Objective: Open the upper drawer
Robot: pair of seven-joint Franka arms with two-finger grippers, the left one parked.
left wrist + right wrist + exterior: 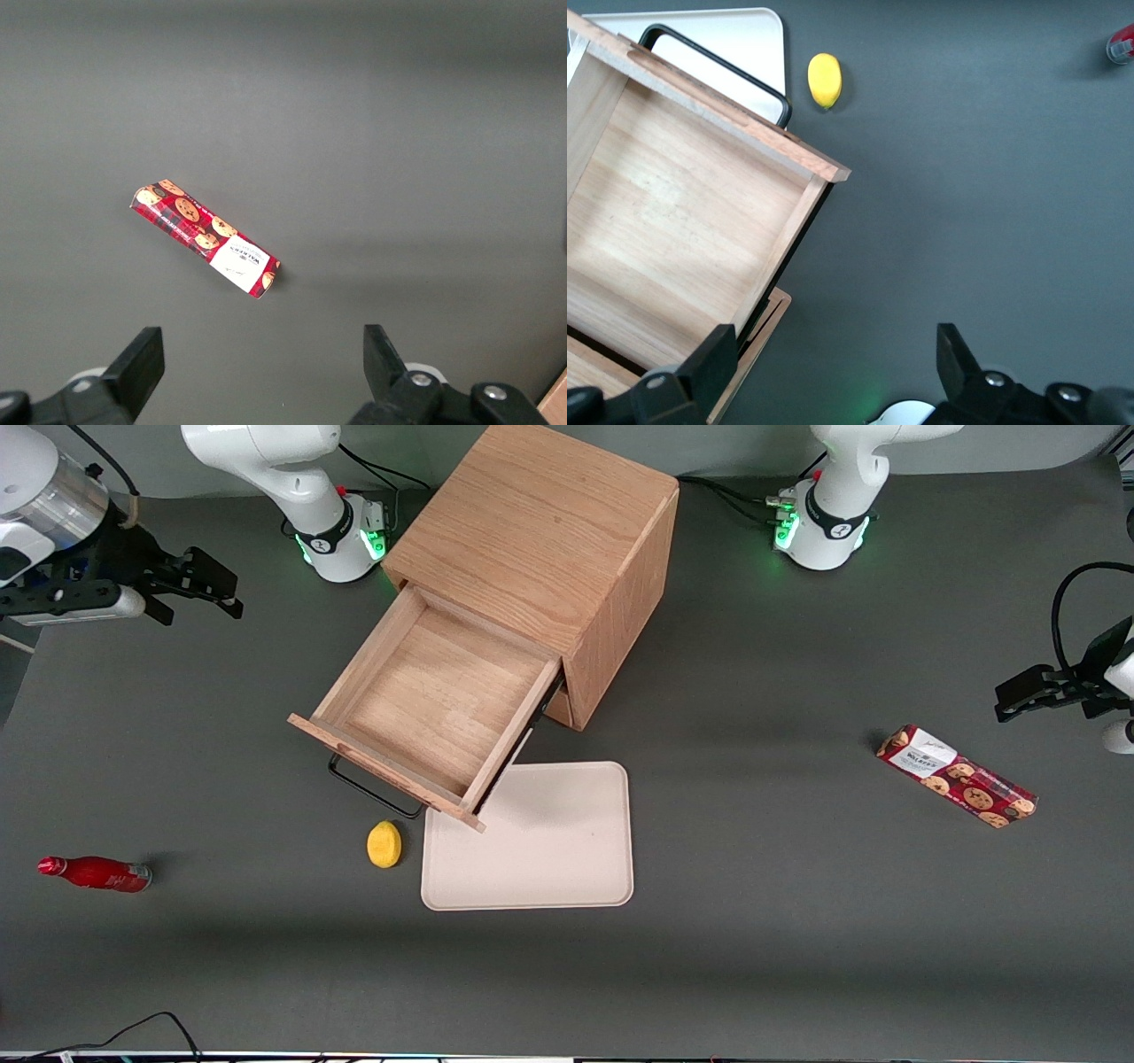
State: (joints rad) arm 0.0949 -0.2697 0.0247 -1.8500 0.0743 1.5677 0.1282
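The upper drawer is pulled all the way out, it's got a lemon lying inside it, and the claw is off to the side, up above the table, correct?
Not quite. The upper drawer is pulled out, but it is empty; the front view shows the lemon on the table, beside the cream tray. The claw is indeed away from the drawer, above the table, open.

tool (pixel 208 584) beside cabinet (pixel 540 540), drawer (pixel 425 700) above tray (pixel 540 841)

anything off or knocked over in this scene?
Only the red bottle stands out: it lies on its side toward the working arm's end of the table. The upper drawer is pulled well out and empty, its front overhanging the tray. The gripper hangs open, apart from the cabinet.
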